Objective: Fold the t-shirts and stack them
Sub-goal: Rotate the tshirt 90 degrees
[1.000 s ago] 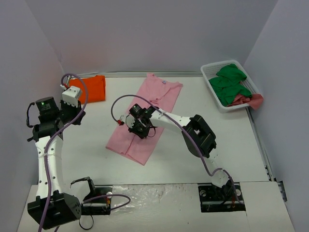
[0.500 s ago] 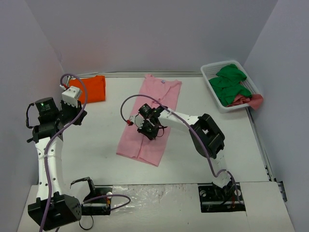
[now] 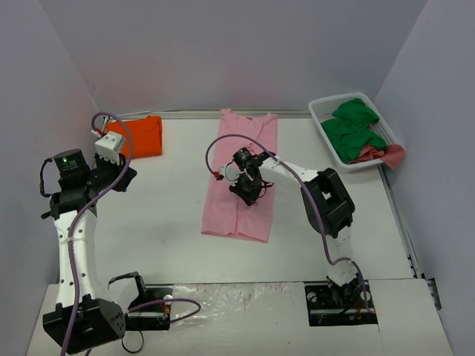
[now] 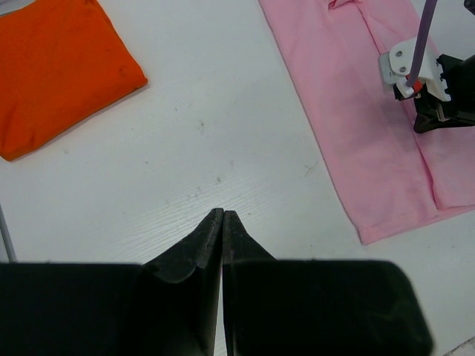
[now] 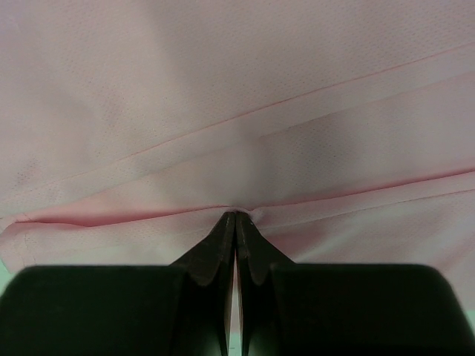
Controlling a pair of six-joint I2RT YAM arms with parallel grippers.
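Right gripper [image 5: 235, 215]: fingers pressed together, pinching a small ridge of the pink t-shirt [image 5: 223, 89], which spreads flat ahead of the tips. Left gripper [image 4: 223, 213]: closed tip to tip, empty, above bare table [image 4: 193, 141]. Orange t-shirt [image 4: 52, 67] lies folded ahead-left of it, the pink one ahead-right.

White slatted basket [image 3: 321, 122] sits at the table's [image 3: 148, 222] far right corner, close to the right wall. It's full of crumpled green cloth [image 3: 353, 127], and a dull red cloth [image 3: 387, 154] spills over its near right rim. A crinkled sheet [image 3: 237, 304], looks like clear plastic, lies along the table's near edge.
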